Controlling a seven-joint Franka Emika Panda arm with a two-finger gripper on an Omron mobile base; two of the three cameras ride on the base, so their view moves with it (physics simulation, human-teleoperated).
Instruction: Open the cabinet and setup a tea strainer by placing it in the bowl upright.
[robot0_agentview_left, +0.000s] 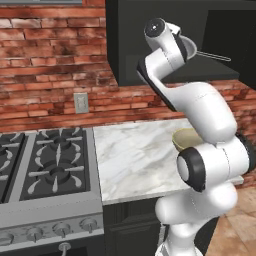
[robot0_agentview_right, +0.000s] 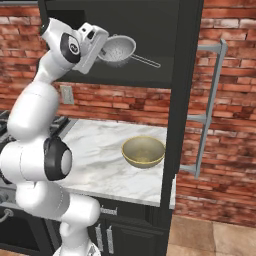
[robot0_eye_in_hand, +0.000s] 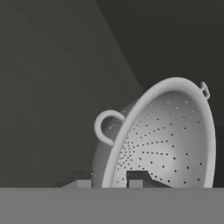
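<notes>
Bowl (robot0_agentview_right: 143, 151): sitting on the marble counter (robot0_agentview_right: 100, 150) below the open cabinet (robot0_agentview_right: 150, 30), close to the counter's right end — nothing is lying in it, its olive-gold inside is showing bare.
Strainer (robot0_agentview_right: 120, 50): hanging in the air up inside the cabinet opening, well above the bowl and a little to its left in the right base view; it is tipping on its side, the perforated hollow facing outward, the thin handle pointing right and slightly down.
Gripper (robot0_eye_in_hand: 111, 178): clenching the strainer's rim — in the hand view one finger (robot0_eye_in_hand: 83, 178) is sitting outside the basket wall and the other inside it.
Cabinet: standing open, its inside dark; the door (robot0_agentview_right: 182, 100) is swinging out edge-on to the right of the bowl, the silver bar (robot0_agentview_right: 212, 100) showing beyond it.
Edges: the door's edge is standing just right of the bowl; the cabinet's lower lip is running between the strainer and the bowl.
Room: open marble is stretching left of the bowl toward the stove (robot0_agentview_left: 50, 160); the air directly over the bowl is lying free up to the cabinet's underside.
</notes>
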